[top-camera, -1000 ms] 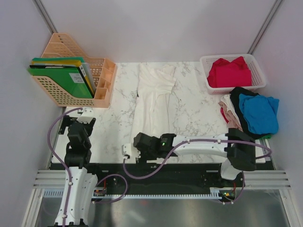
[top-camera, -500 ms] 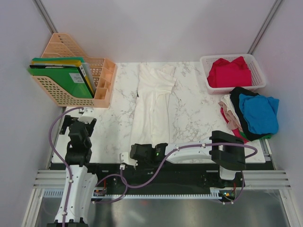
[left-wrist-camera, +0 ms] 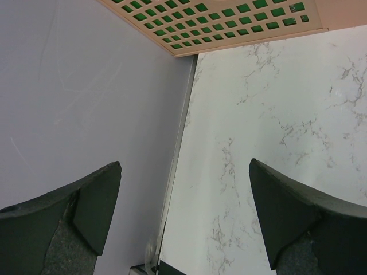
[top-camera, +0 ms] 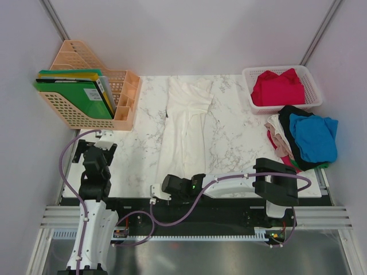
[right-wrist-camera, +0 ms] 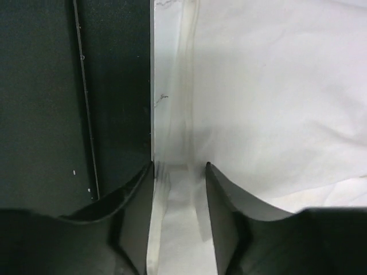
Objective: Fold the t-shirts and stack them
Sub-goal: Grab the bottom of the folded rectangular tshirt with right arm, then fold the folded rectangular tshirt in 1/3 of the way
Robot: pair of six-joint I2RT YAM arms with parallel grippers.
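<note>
Right claw point(right-wrist-camera: 179, 172) slightly rightward, low at white t-shirt point(top-camera: 186, 123) hem

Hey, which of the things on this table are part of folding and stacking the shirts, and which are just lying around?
For the job: white t-shirt, red t-shirt, blue t-shirt, black t-shirt, beige t-shirt.

Just lying about: green folders, peach file rack, white mesh basket.

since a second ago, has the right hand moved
Yes. The right hand has moved down to the hem of the white t-shirt.
</note>
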